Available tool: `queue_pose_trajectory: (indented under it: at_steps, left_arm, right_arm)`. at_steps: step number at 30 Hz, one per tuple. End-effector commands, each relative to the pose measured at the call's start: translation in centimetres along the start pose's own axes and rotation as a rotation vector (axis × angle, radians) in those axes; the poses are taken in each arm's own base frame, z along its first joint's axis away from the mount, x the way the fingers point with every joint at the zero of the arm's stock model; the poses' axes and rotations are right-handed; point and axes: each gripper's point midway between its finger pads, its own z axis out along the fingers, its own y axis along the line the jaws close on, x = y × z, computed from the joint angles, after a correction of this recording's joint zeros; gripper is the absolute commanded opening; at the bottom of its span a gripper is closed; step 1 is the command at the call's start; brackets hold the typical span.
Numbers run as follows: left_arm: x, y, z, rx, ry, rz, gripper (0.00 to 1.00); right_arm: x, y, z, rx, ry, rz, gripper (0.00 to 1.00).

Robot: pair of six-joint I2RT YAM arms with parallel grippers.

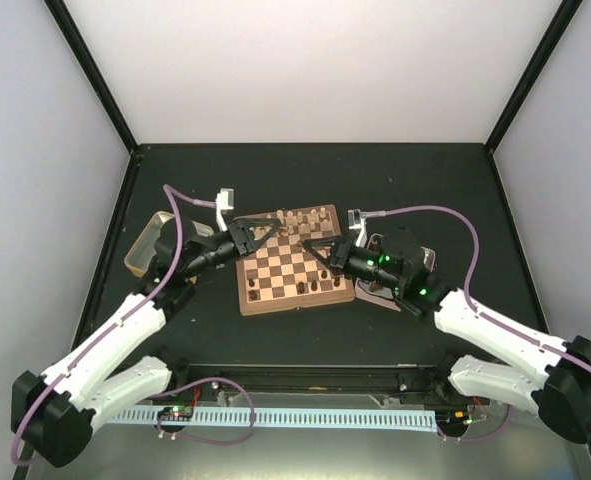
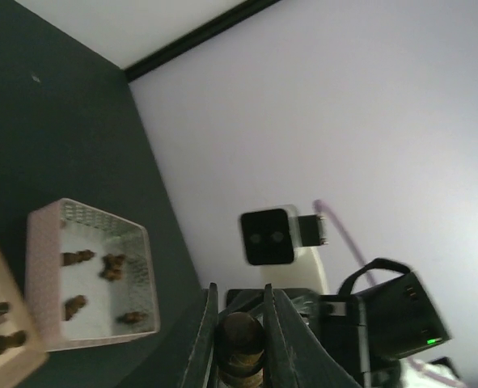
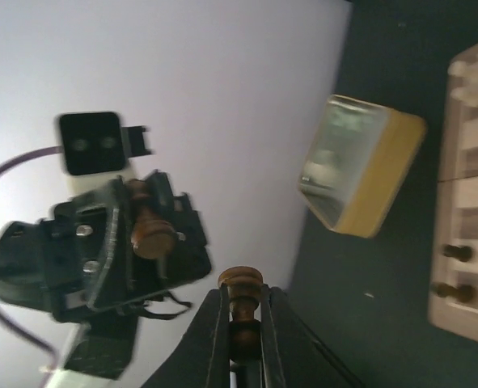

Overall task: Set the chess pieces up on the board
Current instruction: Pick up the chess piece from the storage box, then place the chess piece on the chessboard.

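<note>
Status: partway, roughly mid-setup by my read. Chessboard (image 1: 293, 262) sits mid-tabletop. Pale pieces (image 1: 305, 215) line part of the board's far edge. Dark pieces (image 1: 315, 286) are sparse along its near rows. Gaps in both camps; count per row is too small to tell.

Left hand (image 2: 240, 311) is pinching a dark chessman (image 2: 240, 343) between its fingers, raised over the board's far-left corner. Right hand (image 3: 243, 295) is pressed tight on a dark turned piece (image 3: 240, 281), raised over the board's right half. So 2 pieces are in the air, neither on a square yet. The 2 hands face each other across the board.

Left to do:
- Pink-rimmed tray (image 2: 145, 275) just right of the board holds at least 4 more dark pieces.
- Yellow-rimmed tin (image 3: 384, 174) left of the board has something pale inside; blurred, can't count.
- My guess: most of the dark camp and some of the pale one are outstanding.

Surface: matte black tabletop (image 1: 425, 190).

Room: white panel walls (image 1: 305, 70) on 3 sides of the board, black frame struts (image 1: 90, 70) at the corners. Pale slotted cable duct (image 1: 305, 415) runs on the near side of the board by the arm bases. Purple cables (image 1: 425, 208) loop to each wrist.
</note>
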Motion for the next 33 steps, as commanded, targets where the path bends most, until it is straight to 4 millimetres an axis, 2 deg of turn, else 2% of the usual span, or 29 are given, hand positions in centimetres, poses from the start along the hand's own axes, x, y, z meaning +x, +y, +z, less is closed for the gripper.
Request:
queue_pose_trajectory:
  at_steps: [1, 6, 9, 14, 17, 23, 27, 31, 33]
  left_arm:
    - [-0.8, 1.9, -2.1, -0.161, -0.072, 0.198, 0.02]
    - [-1.2, 3.9, -6.3, -0.374, -0.158, 0.376, 0.02]
    - [-1.4, 3.6, -8.7, -0.422, -0.212, 0.451, 0.02]
    - [-2.0, 2.3, -12.2, -0.498, -0.287, 0.582, 0.02]
    - [-2.2, 2.2, -13.8, -0.578, -0.282, 0.652, 0.02]
    - [-1.1, 4.5, -15.1, -0.693, -0.202, 0.708, 0.02]
    - [-0.2, 6.5, -15.4, -0.729, -0.174, 0.676, 0.02]
    - [-0.1, 6.3, -15.3, -0.712, -0.176, 0.689, 0.02]
    - [-0.2, 6.5, -15.3, -0.719, -0.179, 0.689, 0.01]
  right_arm:
    - [1.2, -4.1, -1.6, 0.29, 0.093, -0.191, 0.01]
    - [2.2, -8.2, -3.0, 0.547, 0.254, -0.378, 0.01]
    - [2.5, -9.4, -2.7, 0.663, 0.329, -0.457, 0.01]
    - [2.5, -11.4, -0.4, 0.855, 0.397, -0.587, 0.01]
    - [2.6, -13.1, 1.5, 0.962, 0.435, -0.634, 0.01]
    - [3.8, -15.0, 5.4, 1.063, 0.512, -0.669, 0.01]
    - [5.5, -16.8, 6.7, 1.118, 0.594, -0.673, 0.02]
    - [7.2, -18.1, 7.4, 1.137, 0.662, -0.682, 0.03]
    - [7.4, -18.7, 7.7, 1.151, 0.675, -0.691, 0.04]
